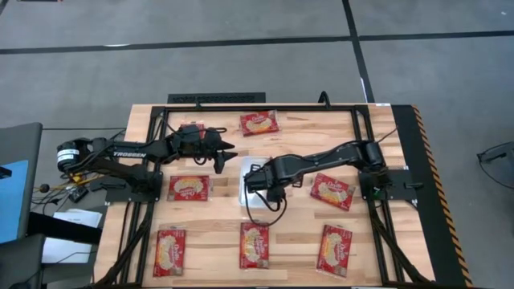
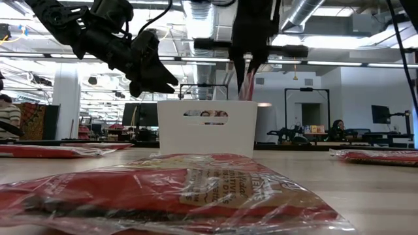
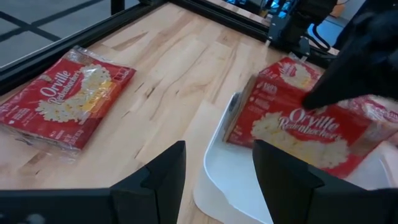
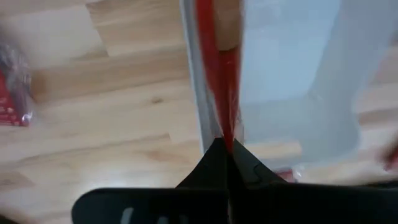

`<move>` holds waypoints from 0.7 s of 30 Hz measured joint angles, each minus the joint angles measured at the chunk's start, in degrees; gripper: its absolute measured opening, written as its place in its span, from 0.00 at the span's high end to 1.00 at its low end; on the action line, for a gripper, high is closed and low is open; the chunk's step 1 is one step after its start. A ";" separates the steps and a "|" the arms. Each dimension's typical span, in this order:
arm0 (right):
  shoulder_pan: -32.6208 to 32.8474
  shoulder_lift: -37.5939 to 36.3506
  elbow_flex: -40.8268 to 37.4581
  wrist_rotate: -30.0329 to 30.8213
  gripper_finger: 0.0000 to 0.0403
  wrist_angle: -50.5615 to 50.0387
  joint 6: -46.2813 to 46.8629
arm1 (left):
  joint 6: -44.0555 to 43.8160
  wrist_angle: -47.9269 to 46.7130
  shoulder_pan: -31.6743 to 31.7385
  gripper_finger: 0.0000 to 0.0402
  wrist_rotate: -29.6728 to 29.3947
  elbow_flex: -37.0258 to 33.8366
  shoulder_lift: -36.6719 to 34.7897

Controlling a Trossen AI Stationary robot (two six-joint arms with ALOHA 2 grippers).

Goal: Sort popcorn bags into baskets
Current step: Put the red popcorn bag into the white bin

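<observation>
Two dark jointed arms; white TROSSEN lettering (image 1: 129, 154); black cables

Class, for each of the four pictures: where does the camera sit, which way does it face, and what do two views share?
High: overhead, straight down; both arms, white basket.
Low: table height, level across; both end effectors above the basket.
Left wrist: past open left end effector toward held popcorn bag.
Right wrist: down over right end effector, shut on the bag.
Shared: basket and held bag.
</observation>
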 joint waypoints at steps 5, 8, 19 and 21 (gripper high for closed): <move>0.03 1.27 0.04 0.04 0.99 -0.40 0.92 | 0.47 -0.08 0.02 0.57 -0.08 0.00 -0.01; 0.03 1.82 0.13 0.07 0.99 -0.36 1.28 | 0.65 -0.09 0.02 0.57 -0.10 0.00 0.01; -0.12 1.85 0.09 -0.01 0.96 -1.05 5.98 | 0.69 -0.09 0.02 0.57 -0.15 0.00 0.02; -0.12 1.85 0.09 -0.03 0.93 -1.56 6.09 | 0.67 -0.07 0.02 0.57 -0.15 0.00 0.00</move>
